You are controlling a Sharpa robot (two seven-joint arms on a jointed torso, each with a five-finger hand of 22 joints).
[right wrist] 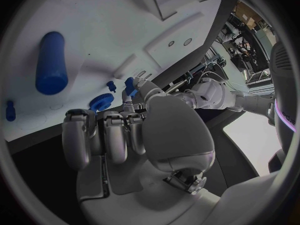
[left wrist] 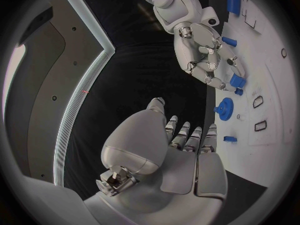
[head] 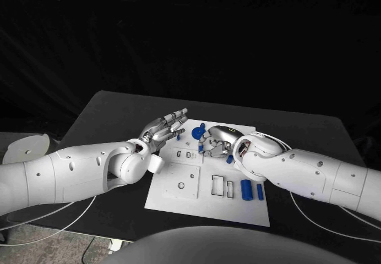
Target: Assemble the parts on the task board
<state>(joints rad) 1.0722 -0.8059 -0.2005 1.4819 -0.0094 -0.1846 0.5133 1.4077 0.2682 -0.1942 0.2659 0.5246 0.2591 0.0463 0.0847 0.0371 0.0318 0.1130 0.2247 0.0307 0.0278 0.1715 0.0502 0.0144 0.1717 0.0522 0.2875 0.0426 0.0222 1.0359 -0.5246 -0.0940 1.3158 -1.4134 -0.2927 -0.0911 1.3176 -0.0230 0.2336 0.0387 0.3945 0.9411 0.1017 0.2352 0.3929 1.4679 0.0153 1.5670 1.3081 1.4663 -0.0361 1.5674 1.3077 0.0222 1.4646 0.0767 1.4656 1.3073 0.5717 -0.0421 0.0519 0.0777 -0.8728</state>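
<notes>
Task board: white plate, mid-table, with rectangular recesses and small holes; two blue cylinders upright-lying side by side near its right edge; blue gear at its far end; left hand over far-left edge, fingers apart, holding nothing; right hand fingers pinching a small blue part over the far end.

White task board flat on tabletop. Blue gear just beyond right robot hand; small blue block at its fingertips; two blue cylinders on the near side of its wrist.
</notes>
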